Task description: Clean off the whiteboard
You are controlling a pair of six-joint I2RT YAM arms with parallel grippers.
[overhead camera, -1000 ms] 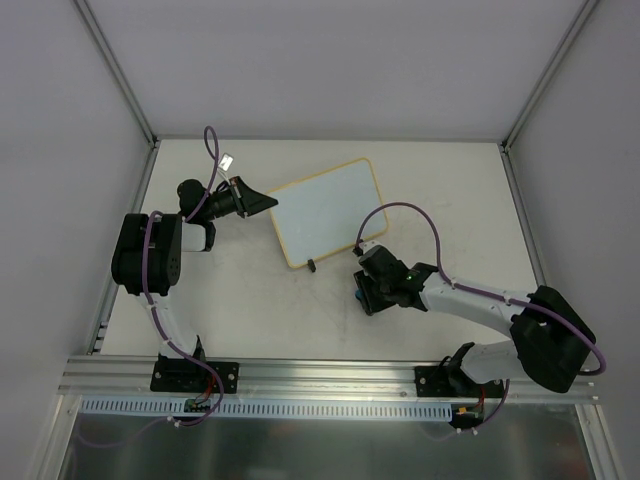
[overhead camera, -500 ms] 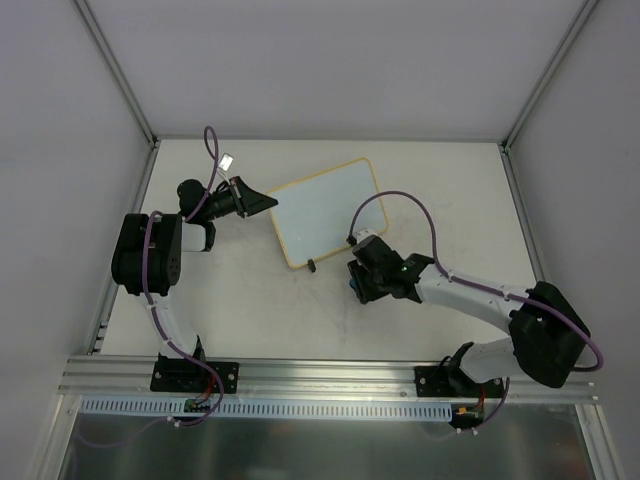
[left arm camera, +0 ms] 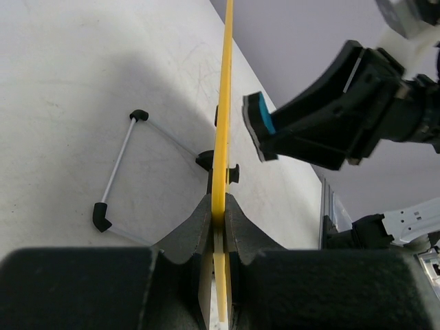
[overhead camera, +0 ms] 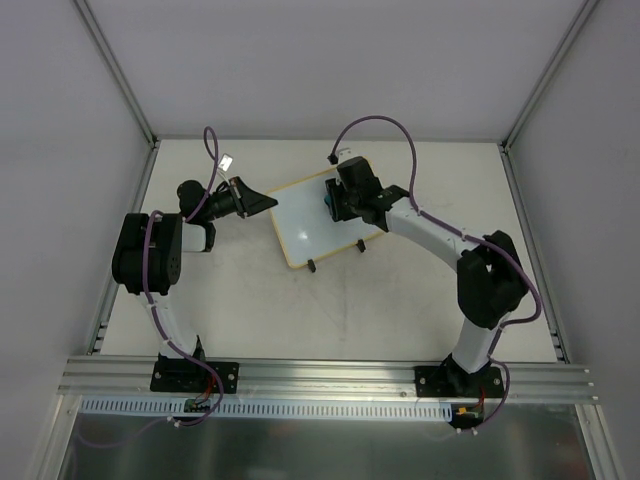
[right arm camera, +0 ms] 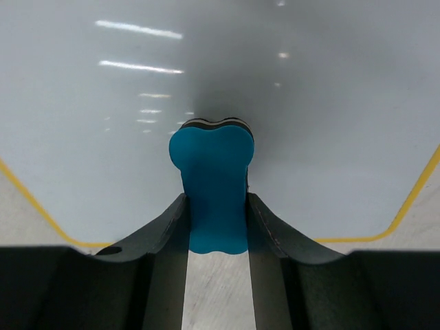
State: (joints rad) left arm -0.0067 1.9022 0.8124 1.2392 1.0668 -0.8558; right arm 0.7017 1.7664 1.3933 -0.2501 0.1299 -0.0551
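The whiteboard (overhead camera: 312, 222) lies slanted at the table's middle, glossy white with a pale-yellow frame. My left gripper (overhead camera: 268, 203) is shut on its left corner. In the left wrist view the frame (left arm camera: 225, 96) runs edge-on out of the closed fingers (left arm camera: 199, 223). My right gripper (overhead camera: 336, 200) hovers over the board's far part, shut on a blue eraser (overhead camera: 328, 203). In the right wrist view the eraser (right arm camera: 212, 175) sticks out between the fingers toward the white face (right arm camera: 117, 144). From the left wrist, the eraser (left arm camera: 257, 124) stands a small gap off the board.
Two black clip feet (overhead camera: 312, 265) sit on the board's near long edge. A thin wire piece with black ends (left arm camera: 118, 167) shows on the table beside the board. Purple cables loop above both arms. Metal rails border the table (overhead camera: 250, 300) on the left, right and near sides.
My right arm has swung from the table near the board's front right corner up over the board's far part, carrying the eraser. The left arm and the board have stayed put.
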